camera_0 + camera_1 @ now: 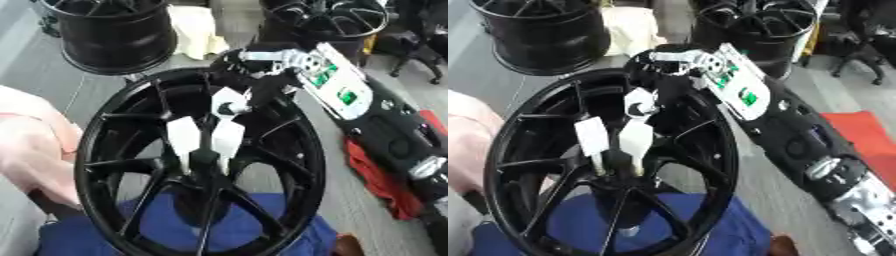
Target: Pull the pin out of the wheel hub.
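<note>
A black multi-spoke wheel hub (96, 150) stands upright on a blue cloth (262, 227), facing me. Two flat white pins (184, 136) (227, 139) stick up side by side from the hub's centre (205, 159). A third white piece (229, 102) sits just above them, inside the upper rim. My right arm comes in from the right, and my right hand (254, 75) reaches over the upper rim with dark fingers curled round that third white piece. The black fingers are hard to tell from the black spokes. My left hand shows in neither view.
Two more black wheels stand behind, at the back left (114, 35) and back right (332, 20), with a cream cloth (197, 30) between them. Pink fabric (26, 145) lies against the hub's left rim. A red cloth (868, 140) lies on the floor at the right.
</note>
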Robot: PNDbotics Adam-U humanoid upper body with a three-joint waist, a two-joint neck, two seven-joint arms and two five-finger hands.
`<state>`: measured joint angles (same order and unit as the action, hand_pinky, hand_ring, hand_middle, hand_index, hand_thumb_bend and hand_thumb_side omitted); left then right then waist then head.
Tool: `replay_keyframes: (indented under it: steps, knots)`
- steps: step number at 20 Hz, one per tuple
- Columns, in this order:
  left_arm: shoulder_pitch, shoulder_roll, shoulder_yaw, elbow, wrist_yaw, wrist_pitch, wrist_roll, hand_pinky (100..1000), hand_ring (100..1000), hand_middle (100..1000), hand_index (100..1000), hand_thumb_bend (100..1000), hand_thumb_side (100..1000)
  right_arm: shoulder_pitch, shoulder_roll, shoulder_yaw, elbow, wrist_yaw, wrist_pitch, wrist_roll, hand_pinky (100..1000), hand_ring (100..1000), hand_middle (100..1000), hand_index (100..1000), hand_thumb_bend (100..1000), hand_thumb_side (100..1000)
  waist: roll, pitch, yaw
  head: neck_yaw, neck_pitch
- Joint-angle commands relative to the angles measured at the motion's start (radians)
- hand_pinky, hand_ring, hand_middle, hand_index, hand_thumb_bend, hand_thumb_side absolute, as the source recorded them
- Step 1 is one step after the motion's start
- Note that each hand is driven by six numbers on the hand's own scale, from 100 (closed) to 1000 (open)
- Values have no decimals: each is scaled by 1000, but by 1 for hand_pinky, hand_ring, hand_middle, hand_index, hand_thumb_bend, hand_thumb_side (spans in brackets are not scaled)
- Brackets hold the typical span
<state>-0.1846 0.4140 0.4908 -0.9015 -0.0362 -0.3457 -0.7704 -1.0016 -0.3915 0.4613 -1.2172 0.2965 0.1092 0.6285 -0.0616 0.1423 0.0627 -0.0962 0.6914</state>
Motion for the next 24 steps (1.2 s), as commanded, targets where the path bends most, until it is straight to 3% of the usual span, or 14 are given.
replay_keyframes:
  steps: [1,13,19,24]
  knots:
    - [-8,22,1,-17,5,-135,-137,773,719,675,830,345,738,-15,-14,-18,3,10,-6,1,780,814,821,929,422,241,8,-10,2,-3,-13]
    - [-8,20,-1,-18,3,-133,-137,772,720,676,830,345,739,-11,-17,-17,18,21,-9,46,716,741,769,907,411,244,7,-11,3,-4,-11]
    - [-8,20,-2,-18,2,-133,-137,772,721,676,830,344,740,-12,-17,-16,12,43,3,71,630,654,689,819,403,310,6,-12,4,-4,-8]
    - [-9,20,-2,-19,3,-132,-137,772,721,677,830,344,740,-14,-16,-17,2,54,15,65,539,572,590,704,340,328,6,-12,5,-4,-8]
